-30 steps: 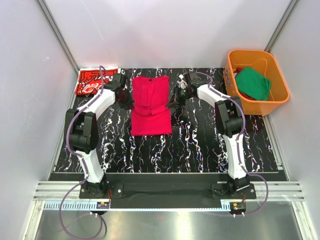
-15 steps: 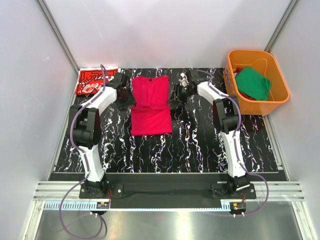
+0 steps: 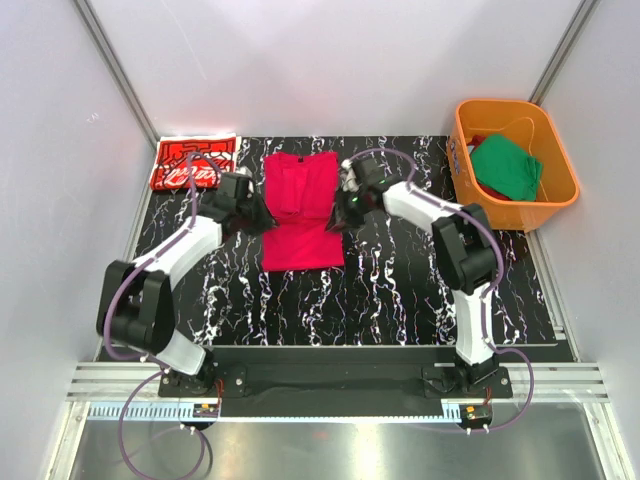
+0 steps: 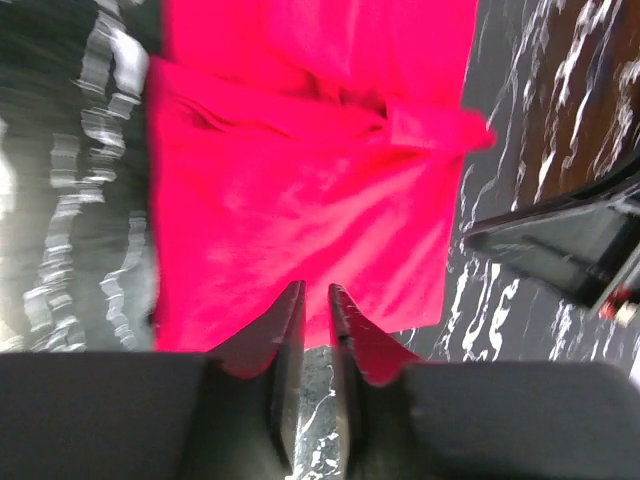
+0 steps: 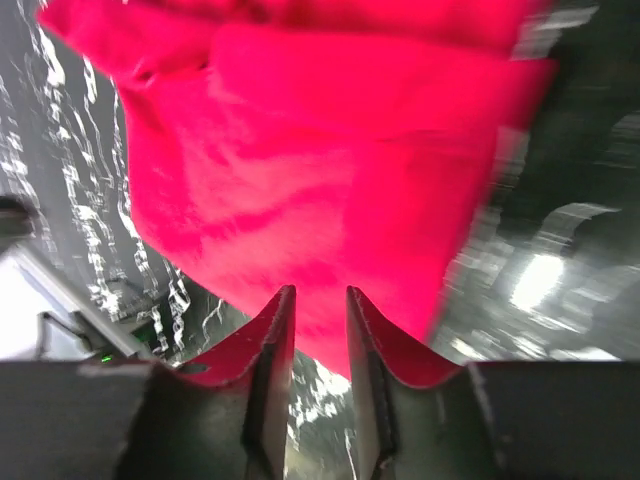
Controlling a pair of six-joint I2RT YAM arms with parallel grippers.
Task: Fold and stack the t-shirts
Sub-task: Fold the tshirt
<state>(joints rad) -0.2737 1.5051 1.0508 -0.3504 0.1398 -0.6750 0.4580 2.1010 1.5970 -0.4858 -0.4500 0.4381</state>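
Left claw (image 3: 263, 221) and right claw (image 3: 336, 221) swung inward, barely parted, empty; crimson t-shirt (image 3: 302, 236) between them.

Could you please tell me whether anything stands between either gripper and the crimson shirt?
Nothing visible does. The left gripper and the right gripper each sit right at a side edge of the crimson shirt, which lies flat on the table with nothing on top of it.
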